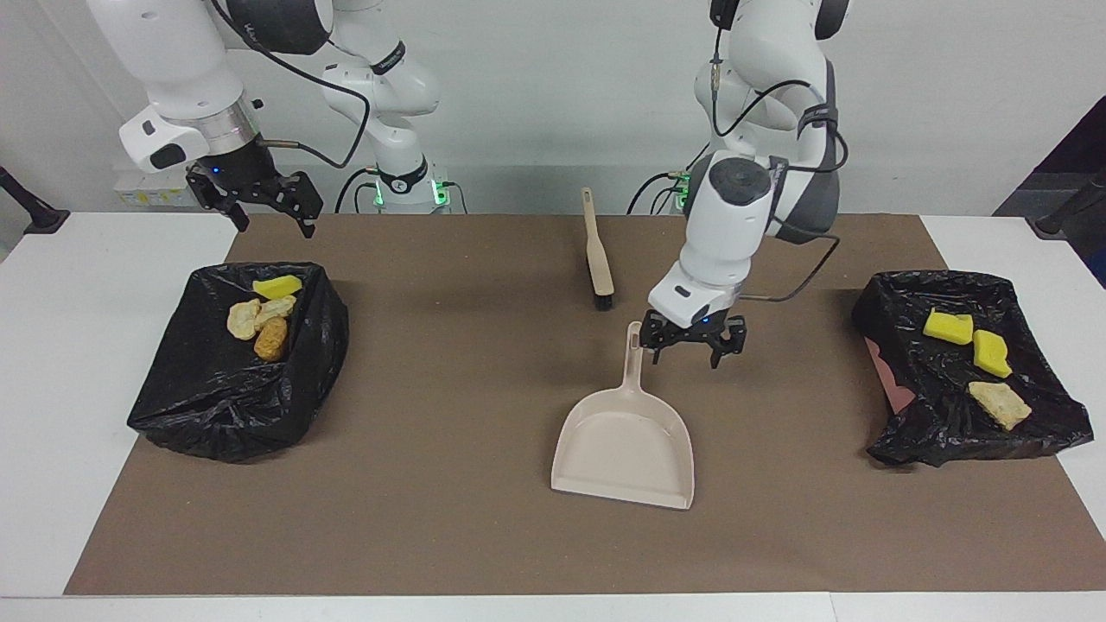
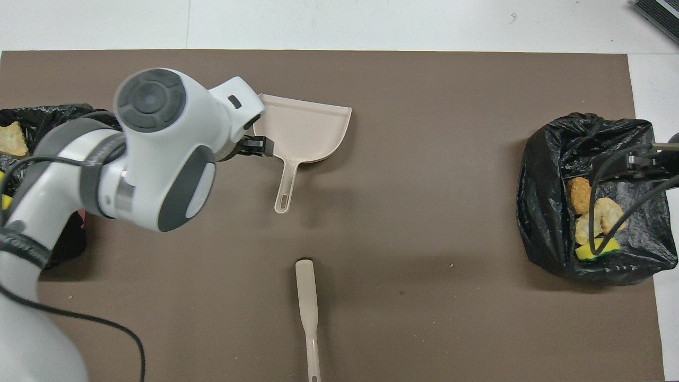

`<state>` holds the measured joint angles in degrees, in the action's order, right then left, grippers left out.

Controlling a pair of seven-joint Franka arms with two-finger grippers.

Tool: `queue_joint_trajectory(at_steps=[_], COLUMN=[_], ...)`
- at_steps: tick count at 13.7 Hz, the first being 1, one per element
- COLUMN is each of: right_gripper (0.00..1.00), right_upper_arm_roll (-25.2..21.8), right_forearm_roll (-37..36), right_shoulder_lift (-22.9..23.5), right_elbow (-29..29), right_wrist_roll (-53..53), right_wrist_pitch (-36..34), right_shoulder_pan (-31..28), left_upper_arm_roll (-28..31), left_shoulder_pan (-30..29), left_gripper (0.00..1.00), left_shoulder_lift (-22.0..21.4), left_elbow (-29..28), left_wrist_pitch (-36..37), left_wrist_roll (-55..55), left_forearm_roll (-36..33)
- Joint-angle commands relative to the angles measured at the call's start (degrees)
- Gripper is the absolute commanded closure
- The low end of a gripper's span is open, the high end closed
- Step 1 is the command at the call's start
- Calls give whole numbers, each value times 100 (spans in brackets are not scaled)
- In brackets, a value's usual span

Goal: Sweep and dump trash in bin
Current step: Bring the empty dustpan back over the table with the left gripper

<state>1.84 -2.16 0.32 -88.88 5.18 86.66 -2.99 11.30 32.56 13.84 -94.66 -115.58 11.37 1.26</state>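
Note:
The trash lies in two black-bagged bins. The bin (image 1: pixel 216 406) at the right arm's end holds several scraps: a yellow sponge (image 1: pixel 276 285) and tan and orange-brown lumps (image 1: pixel 271 339). The bin (image 1: pixel 950 423) at the left arm's end holds two yellow sponges (image 1: pixel 947 326) and a tan lump (image 1: pixel 1000 404). My left gripper (image 1: pixel 691 343) is open and empty, raised beside the handle of the beige dustpan (image 1: pixel 626 441), toward the left arm's end. My right gripper (image 1: pixel 270 210) is open and empty, raised over the near rim of its bin.
The beige brush (image 1: pixel 598 259) lies on the brown mat (image 1: pixel 449 484), nearer to the robots than the dustpan; both also show in the overhead view, dustpan (image 2: pixel 302 124) and brush (image 2: pixel 307 302). White table borders the mat at both ends.

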Motion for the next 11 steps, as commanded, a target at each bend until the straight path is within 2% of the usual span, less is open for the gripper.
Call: queue_joint_trajectory(at_steps=[1, 2, 6, 8, 11], right_gripper=[0, 0, 0, 0, 0], right_upper_arm_roll=[-26, -26, -26, -35, -35], right_forearm_roll=[128, 128, 128, 128, 128], right_shoulder_lift=[-155, -155, -155, -155, -155], right_elbow=[-182, -182, -182, -182, -182], right_wrist_roll=[-52, -52, -52, -52, -69], right_wrist_pitch=[62, 62, 36, 27, 44], right_shoulder_pan=[-35, -35, -35, -44, -44], left_upper_arm_roll=[-23, -23, 21, 13, 21], left_shoulder_pan=[-310, -451, -1039, -1321, -1682], left_gripper=[0, 0, 0, 0, 0], left_shoulder_lift=[-811, -978, -1190, -1436, -1463], left_elbow=[-114, -53, 342, 352, 352], left_wrist_pitch=[780, 991, 1659, 1968, 2215], left_wrist_roll=[-486, -513, -1268, -1671, -1902], left_forearm_roll=[-82, -90, -90, -90, 6])
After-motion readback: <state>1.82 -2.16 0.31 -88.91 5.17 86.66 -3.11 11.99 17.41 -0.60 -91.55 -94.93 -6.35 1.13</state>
